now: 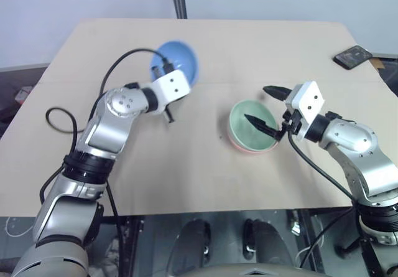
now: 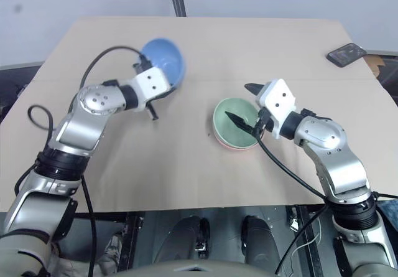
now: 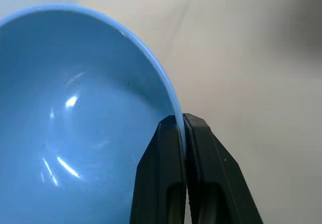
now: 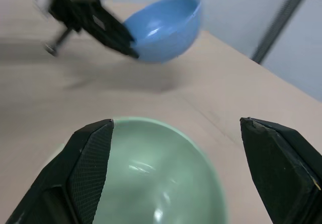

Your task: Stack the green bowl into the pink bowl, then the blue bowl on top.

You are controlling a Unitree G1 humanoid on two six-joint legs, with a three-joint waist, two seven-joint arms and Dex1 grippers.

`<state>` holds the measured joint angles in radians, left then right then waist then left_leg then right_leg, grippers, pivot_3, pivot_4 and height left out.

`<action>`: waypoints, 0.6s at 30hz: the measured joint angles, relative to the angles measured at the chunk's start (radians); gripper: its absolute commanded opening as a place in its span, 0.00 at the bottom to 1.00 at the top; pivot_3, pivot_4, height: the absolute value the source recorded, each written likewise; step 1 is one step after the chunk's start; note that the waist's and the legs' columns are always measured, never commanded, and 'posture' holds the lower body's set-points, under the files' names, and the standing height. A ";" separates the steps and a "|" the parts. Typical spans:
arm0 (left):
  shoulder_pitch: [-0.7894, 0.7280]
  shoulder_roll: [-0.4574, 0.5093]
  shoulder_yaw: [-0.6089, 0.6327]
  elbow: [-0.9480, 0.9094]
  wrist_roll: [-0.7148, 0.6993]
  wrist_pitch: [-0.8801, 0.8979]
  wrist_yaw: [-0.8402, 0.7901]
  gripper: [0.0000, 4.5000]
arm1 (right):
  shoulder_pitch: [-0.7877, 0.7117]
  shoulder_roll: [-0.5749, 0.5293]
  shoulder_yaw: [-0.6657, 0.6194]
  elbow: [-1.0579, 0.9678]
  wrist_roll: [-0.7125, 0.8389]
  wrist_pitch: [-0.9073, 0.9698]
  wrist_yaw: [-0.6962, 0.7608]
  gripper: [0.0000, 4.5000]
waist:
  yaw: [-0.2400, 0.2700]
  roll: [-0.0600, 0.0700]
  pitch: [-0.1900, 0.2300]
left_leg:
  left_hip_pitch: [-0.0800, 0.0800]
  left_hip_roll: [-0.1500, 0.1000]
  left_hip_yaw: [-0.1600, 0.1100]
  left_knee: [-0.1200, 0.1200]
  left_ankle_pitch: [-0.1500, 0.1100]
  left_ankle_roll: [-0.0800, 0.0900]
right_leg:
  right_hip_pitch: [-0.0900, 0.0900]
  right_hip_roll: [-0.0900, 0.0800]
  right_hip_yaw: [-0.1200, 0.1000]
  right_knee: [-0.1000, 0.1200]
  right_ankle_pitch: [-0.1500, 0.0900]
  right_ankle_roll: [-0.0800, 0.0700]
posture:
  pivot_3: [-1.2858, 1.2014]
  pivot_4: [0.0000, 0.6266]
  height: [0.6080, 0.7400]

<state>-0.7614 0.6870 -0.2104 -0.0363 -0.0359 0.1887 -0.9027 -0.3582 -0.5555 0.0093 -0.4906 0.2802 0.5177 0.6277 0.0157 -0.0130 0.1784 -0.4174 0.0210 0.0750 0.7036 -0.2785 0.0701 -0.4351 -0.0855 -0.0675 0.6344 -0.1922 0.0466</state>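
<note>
Sky-blue round bowl (image 1: 177,59) is seen in the head view, gripped at its rim by the left gripper (image 1: 163,70) and lifted off the tan tabletop (image 1: 249,46). Mint-green bowl (image 1: 252,126) is nested in the salmon-pink bowl (image 1: 244,149), straddled by the spread right gripper (image 1: 269,110), nothing held. Left wrist: fingers (image 3: 161,178) are pinched shut on the blue rim. Right wrist: fingers (image 4: 88,168) are held wide over the green bowl.
</note>
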 measured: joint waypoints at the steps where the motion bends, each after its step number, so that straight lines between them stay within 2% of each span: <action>1: -0.006 -0.018 0.011 -0.022 -0.051 -0.031 -0.038 0.01 | 0.012 -0.002 -0.019 -0.001 -0.002 0.000 -0.009 0.94 | -0.001 0.000 0.000 | 0.000 0.000 0.000 0.000 0.000 0.000 | 0.000 0.000 0.000 0.000 0.000 0.000 | 0.52 0.24 1.00; 5: -0.065 -0.037 -0.001 0.001 -0.156 -0.141 -0.247 0.01 | 0.182 -0.029 -0.133 -0.049 -0.004 0.003 -0.050 0.94 | -0.001 0.000 0.000 | 0.001 -0.002 0.001 0.000 0.000 0.000 | 0.000 0.001 0.000 0.002 0.000 0.000 | 0.52 0.24 1.00; 12: -0.177 -0.132 -0.056 0.173 -0.165 -0.274 -0.440 0.01 | 0.427 -0.050 -0.285 -0.179 0.041 0.001 -0.033 0.94 | 0.002 0.000 0.000 | 0.003 -0.003 0.000 0.001 0.000 0.001 | 0.002 0.001 0.001 0.002 -0.001 0.001 | 0.52 0.24 1.00; 17: -0.216 -0.198 -0.092 0.282 -0.166 -0.364 -0.563 0.01 | 0.542 -0.057 -0.372 -0.265 0.116 0.000 0.010 0.94 | -0.004 0.000 0.000 | 0.003 -0.003 0.001 0.001 0.000 0.001 | 0.002 0.001 0.002 0.002 -0.001 0.001 | 0.52 0.24 1.00; 18: -0.218 -0.201 -0.107 0.300 -0.168 -0.372 -0.606 0.15 | 0.557 -0.057 -0.395 -0.280 0.137 0.000 0.014 0.94 | -0.005 0.000 0.000 | 0.003 -0.003 0.001 0.001 0.000 0.001 | 0.002 0.001 0.002 0.002 -0.001 0.001 | 0.52 0.24 1.00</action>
<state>-0.9796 0.4860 -0.3176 0.2633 -0.2043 -0.1833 -1.5090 0.1985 -0.6120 -0.3853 -0.7709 0.4175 0.5178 0.6415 0.0111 -0.0128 0.1780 -0.4139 0.0180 0.0756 0.7050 -0.2787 0.0708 -0.4328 -0.0840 -0.0653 0.6365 -0.1928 0.0474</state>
